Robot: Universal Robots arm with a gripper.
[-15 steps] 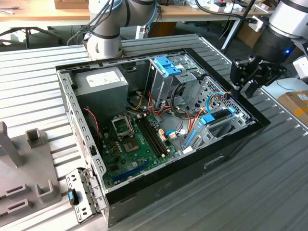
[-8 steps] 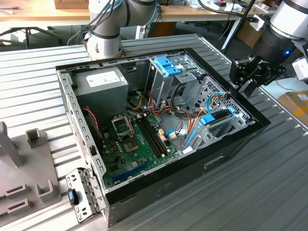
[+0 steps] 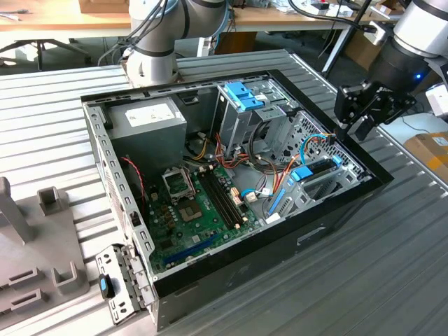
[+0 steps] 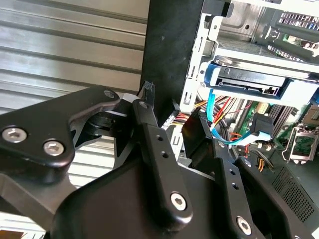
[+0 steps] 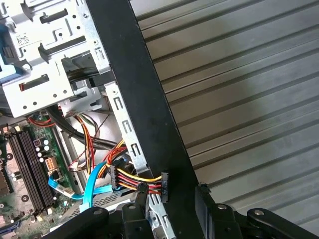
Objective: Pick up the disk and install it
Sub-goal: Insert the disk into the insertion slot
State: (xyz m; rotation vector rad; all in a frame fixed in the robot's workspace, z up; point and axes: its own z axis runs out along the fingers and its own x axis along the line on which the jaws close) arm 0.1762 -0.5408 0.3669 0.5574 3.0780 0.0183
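Exterior view, seen from across the room: a ribbed metal table (image 3: 392, 280) carries an open black computer case (image 3: 231, 280), lying on its side with the boards showing. Over the case's rim at the exterior view's right hangs the arm's gripper (image 3: 353, 115), jaws spread apart and holding nothing. The disk (image 3: 313, 171) sits inside the case, in the drive bay (image 3: 318, 192) near the gripper; in the second wrist view its light-blue bracket looks pushed well in. Both wrist views show the fingers (image 4: 159, 164) to either side of the black case wall, so I judge a sideways or downward move could knock a finger against that wall. Close by, a bundle of power wires (image 5: 132, 177) and a thin blue data cable (image 4: 222, 137) loop beside the bay; a passing finger could snag them and tug the disk loose
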